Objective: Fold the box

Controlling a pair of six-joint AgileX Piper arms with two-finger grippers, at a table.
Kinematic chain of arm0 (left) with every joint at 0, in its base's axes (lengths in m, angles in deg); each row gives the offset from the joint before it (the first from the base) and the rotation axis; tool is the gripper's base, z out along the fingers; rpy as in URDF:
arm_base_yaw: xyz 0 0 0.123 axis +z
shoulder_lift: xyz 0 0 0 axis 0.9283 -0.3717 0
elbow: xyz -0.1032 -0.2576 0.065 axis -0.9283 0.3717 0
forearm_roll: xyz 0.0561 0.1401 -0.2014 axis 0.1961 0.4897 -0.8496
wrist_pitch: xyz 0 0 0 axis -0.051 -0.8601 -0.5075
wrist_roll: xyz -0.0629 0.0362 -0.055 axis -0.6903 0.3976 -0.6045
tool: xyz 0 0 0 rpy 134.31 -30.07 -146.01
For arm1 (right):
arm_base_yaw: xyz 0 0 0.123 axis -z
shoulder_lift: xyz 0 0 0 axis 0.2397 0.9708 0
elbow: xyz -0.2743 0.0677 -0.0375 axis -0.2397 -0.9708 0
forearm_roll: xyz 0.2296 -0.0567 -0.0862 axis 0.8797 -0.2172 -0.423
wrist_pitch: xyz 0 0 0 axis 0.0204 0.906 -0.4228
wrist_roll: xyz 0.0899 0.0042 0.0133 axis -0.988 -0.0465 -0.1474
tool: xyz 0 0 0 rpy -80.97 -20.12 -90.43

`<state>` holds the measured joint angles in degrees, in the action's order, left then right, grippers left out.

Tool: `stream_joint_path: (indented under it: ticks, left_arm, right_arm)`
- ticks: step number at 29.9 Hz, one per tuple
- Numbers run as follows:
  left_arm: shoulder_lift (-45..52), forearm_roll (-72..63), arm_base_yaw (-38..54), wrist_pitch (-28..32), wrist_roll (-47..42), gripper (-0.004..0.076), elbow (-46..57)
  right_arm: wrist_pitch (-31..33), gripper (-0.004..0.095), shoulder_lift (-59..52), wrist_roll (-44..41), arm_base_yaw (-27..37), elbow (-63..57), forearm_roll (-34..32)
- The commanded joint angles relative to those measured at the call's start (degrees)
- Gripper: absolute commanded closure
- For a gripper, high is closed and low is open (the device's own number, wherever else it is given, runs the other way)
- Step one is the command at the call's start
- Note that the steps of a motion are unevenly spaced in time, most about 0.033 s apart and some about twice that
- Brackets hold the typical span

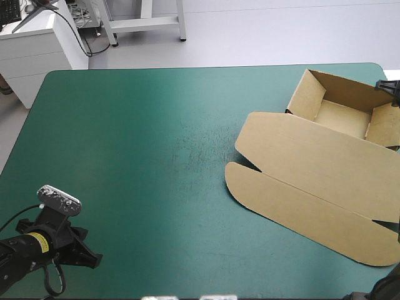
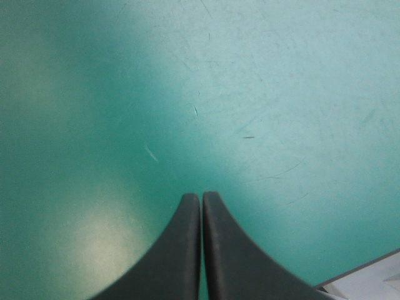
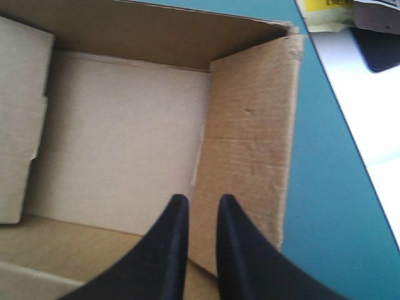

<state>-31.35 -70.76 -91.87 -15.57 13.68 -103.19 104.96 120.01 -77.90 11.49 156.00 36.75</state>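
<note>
The table (image 1: 125,137) has a teal-green cover, bare over its left and middle, with fine scratches showing in the left wrist view. The box (image 1: 312,169) lies toward the table's right side, near the far right corner. It is an open tray (image 1: 340,119) with its walls standing, and its lid (image 1: 306,153) lies flat on the cover toward the near side. The lid ends in a rounded flap (image 1: 287,203). The box's right end runs out of the high view, so that side wall and the lid's corner are cut off.

The left gripper (image 1: 87,255) is low over the near left corner of the table, well apart from the box. In its own view the left gripper (image 2: 201,199) has its black fingers pressed together in one point, with only teal-green cover ahead and a sliver of the table's edge beside it.

Of the right arm (image 1: 389,89) only black pieces show, at the tray's far right corner and at the picture's near right corner. The right gripper (image 3: 202,201) hangs over the tray's inside with its fingers a little apart. Through the narrow gap shows the seam where the floor (image 3: 119,137) meets the side wall (image 3: 250,156). Whether a fingertip touches the board is hard to make out. The far wall (image 3: 156,31) lies in shadow, and a tucked flap (image 3: 22,125) on the opposite side is partly cut off.
</note>
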Motion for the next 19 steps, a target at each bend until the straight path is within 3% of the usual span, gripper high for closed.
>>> stream_joint_path:
  ticks: [1,5,11,16,19]
  left_arm:
    - [-0.1,0.1,-0.2,2.0,-0.5,0.0732,-1.4]
    - [0.0,0.1,-0.2,2.0,-0.5,0.0732,-1.4]
    - [0.1,0.0,-0.2,2.1,-0.6,0.0732,-1.3]
    - [0.2,0.1,-0.2,3.0,-2.2,0.0732,-0.9]
    - [1.3,0.0,-0.2,7.3,-2.2,0.0732,1.8]
  right_arm:
    - [1.2,0.0913,-5.1,5.1,0.0,1.9,6.8]
    - [3.8,0.0913,-6.6,7.1,-2.3,1.7,11.9]
    - [3.5,0.0913,-12.0,8.5,-10.8,-4.6,9.3]
    - [-2.4,0.0912,-20.7,8.7,-18.7,-17.5,8.6]
    - [-7.1,0.0912,-27.7,10.2,-22.2,-26.9,8.6]
